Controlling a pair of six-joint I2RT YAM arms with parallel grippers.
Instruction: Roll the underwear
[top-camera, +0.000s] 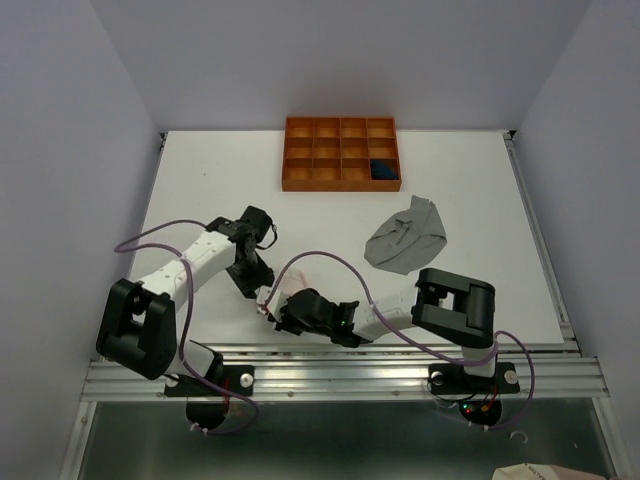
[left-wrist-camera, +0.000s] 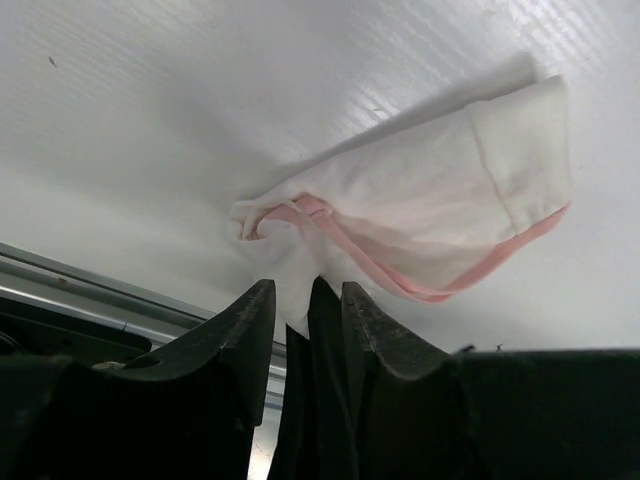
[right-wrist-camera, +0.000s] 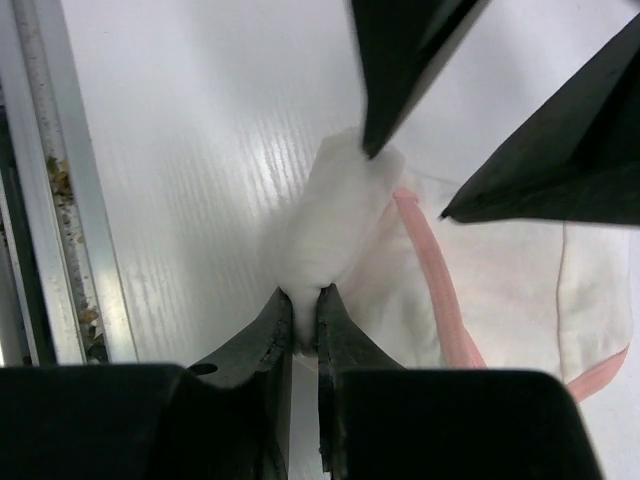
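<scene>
pink-white underwear (left-wrist-camera: 430, 200) 1 | grey underwear (top-camera: 405, 240) 1 | navy underwear (top-camera: 382, 170) 1 | orange tray (top-camera: 340, 186) 1

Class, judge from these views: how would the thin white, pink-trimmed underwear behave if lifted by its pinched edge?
Probably floppy: the pink-trimmed underwear bunches into soft folds where the right gripper pinches it, so the rest would likely hang limp. It looks thin, so probably light. Pushed, it would likely wrinkle rather than slide.

Orange tray (top-camera: 330, 186) obstructs the far centre and grey underwear (top-camera: 405, 240) the middle right; the table's (top-camera: 200, 185) far left lies open.
</scene>
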